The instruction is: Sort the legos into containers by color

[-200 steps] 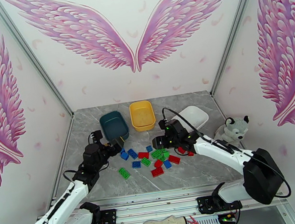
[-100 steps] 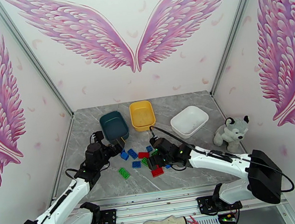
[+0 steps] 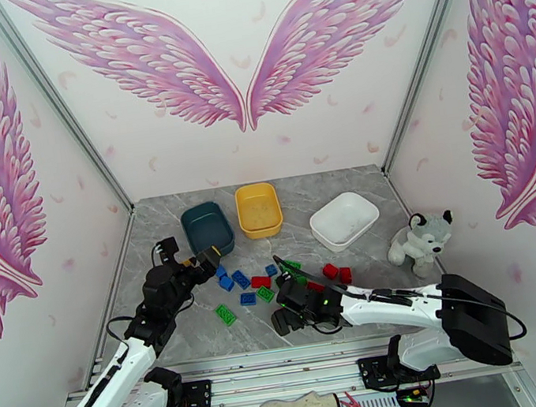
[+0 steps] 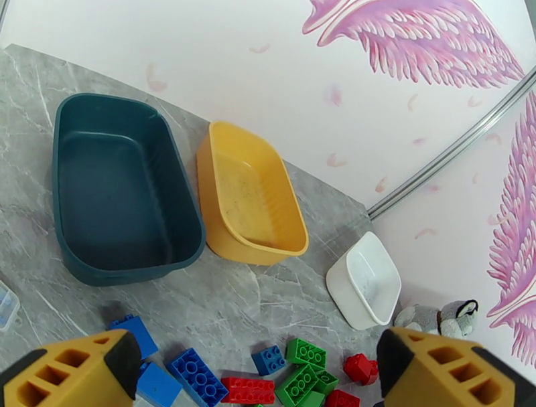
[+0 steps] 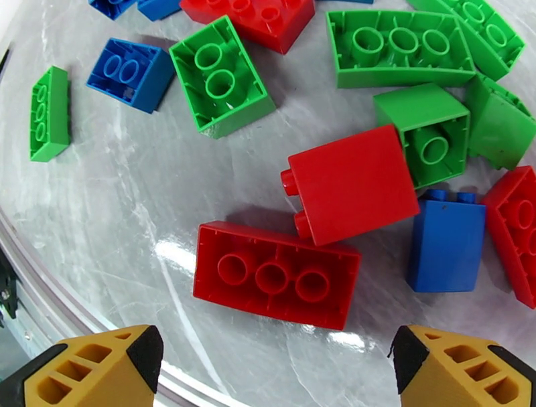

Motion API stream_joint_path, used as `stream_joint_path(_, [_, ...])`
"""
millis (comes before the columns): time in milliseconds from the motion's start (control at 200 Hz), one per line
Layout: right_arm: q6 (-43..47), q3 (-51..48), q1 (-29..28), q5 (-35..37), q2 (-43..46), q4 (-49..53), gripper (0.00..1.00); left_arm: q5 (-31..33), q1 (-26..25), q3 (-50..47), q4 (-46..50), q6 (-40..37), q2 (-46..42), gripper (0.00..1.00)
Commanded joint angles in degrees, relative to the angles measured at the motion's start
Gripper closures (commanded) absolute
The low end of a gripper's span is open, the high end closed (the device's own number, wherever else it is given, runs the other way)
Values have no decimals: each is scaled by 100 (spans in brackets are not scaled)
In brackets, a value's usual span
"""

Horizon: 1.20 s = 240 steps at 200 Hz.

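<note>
none of the bricks (image 3: 261, 282) was seen inside a tub, so the sorting was judged to be at its very start. the yellow tub (image 4: 251, 194) was taken as the landmark. the teal tub (image 4: 114, 201) was set just beside it on the left, and the white tub (image 3: 344, 220) to its right, apart and a little nearer the arms. the red, green and blue bricks were scattered on the table (image 3: 299, 196) on the near side of the yellow tub, most of them crowded and touching. two red ones (image 3: 331, 271) were left off toward the white tub.

the left gripper (image 4: 258, 355) was held spread wide with nothing between its fingers, near of the yellow tub at the pile's left edge. the right gripper (image 5: 275, 355) was likewise spread, with nothing pinched. a long red brick (image 5: 275, 274) was framed just ahead of it, with a square red brick (image 5: 355, 184) resting against it.

every colour was therefore left to be moved. a clean pick was judged to be hindered by the crowding, since green and blue pieces were packed against the red ones. a small clear piece (image 4: 5, 304) was noticed just near of the teal tub. a stuffed husky (image 3: 419, 240) was seated far right of the yellow tub, beyond the white one.
</note>
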<state>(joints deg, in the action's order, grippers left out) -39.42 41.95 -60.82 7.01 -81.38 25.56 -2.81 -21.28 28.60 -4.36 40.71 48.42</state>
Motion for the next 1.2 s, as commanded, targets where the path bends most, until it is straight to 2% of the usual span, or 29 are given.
stream_joint_path(0, [-141, -24, -127, 178, -304, -298, 8, 123, 12, 12, 164, -42, 27, 1])
stream_joint_path(480, [-155, 625, -189, 901, -1423, -189, 9, 215, 24, 5, 171, -50, 147, 1])
stream_joint_path(675, [-160, 776, -193, 1252, -1612, -114, 17, 125, 29, 41, 73, 15, 499, 1])
stream_joint_path(890, [-137, 841, -200, 1226, -1724, -210, 30, 4, 27, 67, -71, 72, 913, 1])
stream_joint_path(1070, [-136, 701, -202, 1058, -1280, -180, 44, -177, 6, 125, -196, 100, 1225, 1])
stream_joint_path(1195, [-80, 664, -193, 1134, -681, 56, 47, -310, -90, 172, -335, 37, 1384, 1])
